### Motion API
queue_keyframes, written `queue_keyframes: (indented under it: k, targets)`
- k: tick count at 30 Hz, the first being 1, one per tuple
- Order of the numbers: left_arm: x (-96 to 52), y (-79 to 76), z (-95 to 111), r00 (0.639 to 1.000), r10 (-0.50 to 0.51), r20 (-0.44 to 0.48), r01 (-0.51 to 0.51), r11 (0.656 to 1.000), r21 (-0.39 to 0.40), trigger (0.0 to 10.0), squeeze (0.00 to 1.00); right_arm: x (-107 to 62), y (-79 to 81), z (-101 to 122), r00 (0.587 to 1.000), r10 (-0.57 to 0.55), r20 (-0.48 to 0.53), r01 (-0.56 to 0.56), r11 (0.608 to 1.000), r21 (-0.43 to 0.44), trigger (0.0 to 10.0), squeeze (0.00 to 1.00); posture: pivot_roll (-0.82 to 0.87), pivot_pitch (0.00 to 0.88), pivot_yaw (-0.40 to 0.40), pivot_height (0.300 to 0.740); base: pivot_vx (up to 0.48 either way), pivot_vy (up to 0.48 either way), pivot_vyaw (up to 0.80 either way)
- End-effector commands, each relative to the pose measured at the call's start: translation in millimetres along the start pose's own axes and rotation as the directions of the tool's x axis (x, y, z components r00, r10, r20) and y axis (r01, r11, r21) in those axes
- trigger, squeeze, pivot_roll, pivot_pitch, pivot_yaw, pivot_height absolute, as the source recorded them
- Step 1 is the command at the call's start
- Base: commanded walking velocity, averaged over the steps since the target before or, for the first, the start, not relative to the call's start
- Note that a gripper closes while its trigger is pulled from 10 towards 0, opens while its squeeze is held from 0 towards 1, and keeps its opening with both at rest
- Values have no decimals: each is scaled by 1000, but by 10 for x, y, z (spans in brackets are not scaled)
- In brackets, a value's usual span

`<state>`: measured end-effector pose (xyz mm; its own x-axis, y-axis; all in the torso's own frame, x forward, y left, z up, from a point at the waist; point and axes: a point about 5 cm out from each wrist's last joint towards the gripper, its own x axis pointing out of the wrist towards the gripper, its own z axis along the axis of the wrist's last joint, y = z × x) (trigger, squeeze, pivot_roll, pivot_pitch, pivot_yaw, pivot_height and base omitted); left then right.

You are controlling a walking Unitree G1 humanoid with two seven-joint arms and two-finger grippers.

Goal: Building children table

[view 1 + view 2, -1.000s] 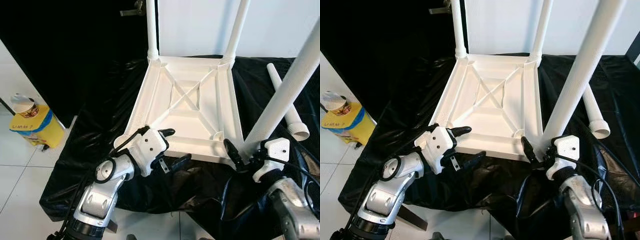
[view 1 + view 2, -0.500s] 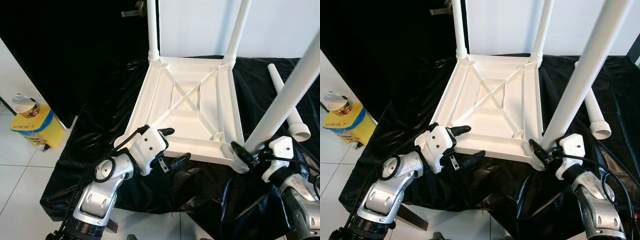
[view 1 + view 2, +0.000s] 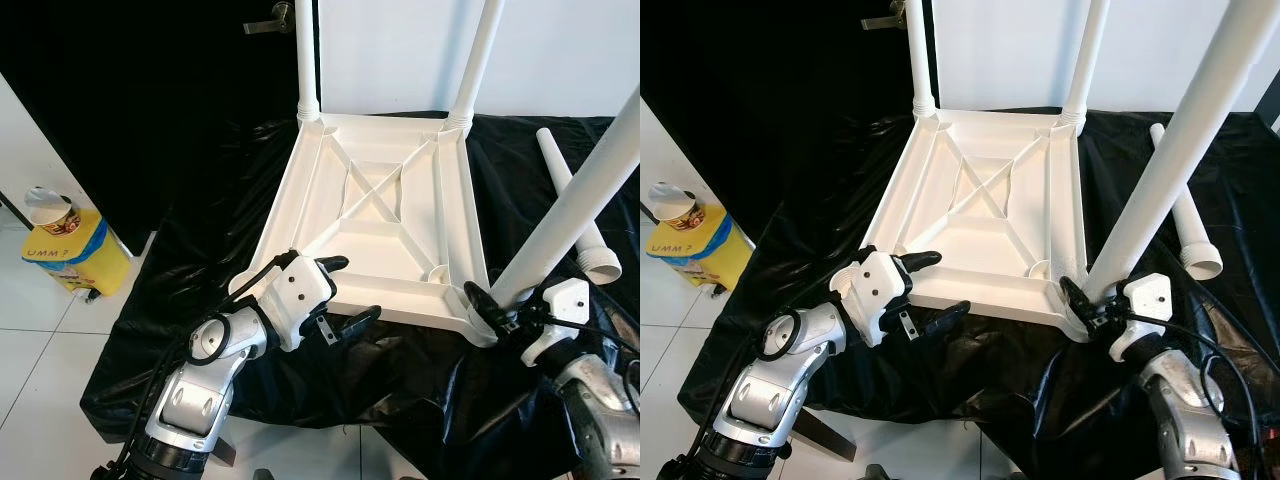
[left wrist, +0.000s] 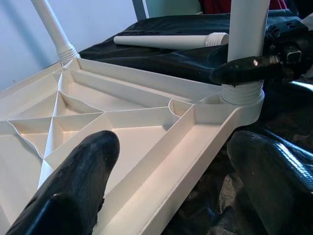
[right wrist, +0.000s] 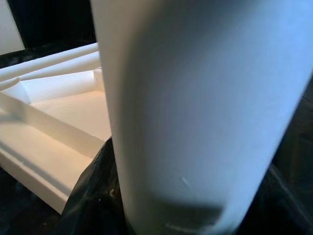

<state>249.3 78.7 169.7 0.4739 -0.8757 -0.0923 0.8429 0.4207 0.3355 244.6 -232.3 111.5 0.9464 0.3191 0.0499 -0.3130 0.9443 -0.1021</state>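
Note:
A white children's table top [image 3: 375, 215] lies upside down on a black sheet [image 3: 190, 230], ribs facing up. Two white legs [image 3: 305, 55] stand in its far corners. My right gripper [image 3: 495, 305] is shut on the base of a third leg [image 3: 580, 195], which leans right and sits at the near right corner socket [image 4: 239, 95]. A fourth leg [image 3: 575, 215] lies loose on the sheet at the right. My left gripper [image 3: 350, 291] is open, with one finger over the top's near rim [image 4: 171, 156] and the other outside it.
A yellow bin with a blue band [image 3: 70, 255] and a paper cup [image 3: 45, 205] on it stands on the white tiled floor at the left. A dark door with a handle [image 3: 268, 18] and a white wall are behind.
My right gripper has carried the third leg's base from just in front of the top onto the near right corner socket, and the leg leans more to the right. The left arm has not moved.

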Motion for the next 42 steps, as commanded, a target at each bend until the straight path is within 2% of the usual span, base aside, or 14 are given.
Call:
queue_keyframes:
  k: [1,4,6,10,12,15,17,18,21,23,26,30,40,42]
  targets:
    - [2,29,-12,998,60,-5,-60,998,-1,10000,0,-67,52,-213,994,-42,-106,46,998,40,10000,0,-63,69,33,740,0,0,0]
    - [4,28,-13,998,59,-5,-59,998,-2,10000,0,-64,60,-220,992,-60,-111,64,997,36,10000,0,-63,69,33,740,0,0,0]
    - [13,20,-14,998,60,-2,-60,998,-3,10000,0,-31,121,-217,985,-141,-102,147,988,54,10000,0,-62,62,23,740,0,0,0]
    - [18,15,-15,998,61,-1,-61,998,-4,10000,0,-15,151,-211,979,-178,-101,184,981,59,10000,0,-64,60,21,740,0,0,0]
    - [27,2,-18,998,61,2,-61,998,-5,10000,0,26,236,-202,956,-274,-106,282,957,73,10000,0,-65,53,12,740,0,0,0]
    - [31,-3,-19,998,63,3,-63,998,-6,10000,0,46,293,-197,944,-311,-105,320,944,82,10000,0,-65,52,9,740,0,0,0]
    - [35,-13,-19,998,64,6,-64,998,-8,10000,0,64,364,-194,912,-395,-114,404,911,79,10000,0,-64,51,3,740,0,0,0]
    - [35,-13,-19,998,64,6,-64,998,-8,10000,0,64,364,-194,912,-395,-114,404,911,79,10000,0,-64,51,3,740,0,0,0]
    - [39,-20,-20,998,65,6,-65,998,-8,10000,0,62,376,-199,878,-462,-125,471,880,58,10000,0,-63,51,-3,740,0,0,0]
    - [35,-29,-23,998,69,6,-69,998,-11,10000,0,58,381,-193,836,-533,-133,544,837,61,10000,0,-56,50,-5,740,0,0,0]
    - [27,-39,-27,997,71,5,-71,997,-15,10000,0,68,409,-159,819,-560,-122,570,819,66,10000,0,-63,48,2,740,0,0,0]
    - [36,-42,-25,998,55,5,-55,998,-9,10000,0,88,464,-125,833,-543,-105,550,832,67,10000,0,-68,47,8,740,0,0,0]
    - [35,-39,-25,999,49,5,-49,999,-9,10000,0,83,502,-96,829,-550,-99,557,828,62,10000,0,-77,56,17,740,0,0,0]
    - [40,-38,-26,999,48,5,-48,999,-10,10000,0,89,514,-71,843,-531,-82,536,842,61,10000,0,-77,61,18,740,0,0,0]
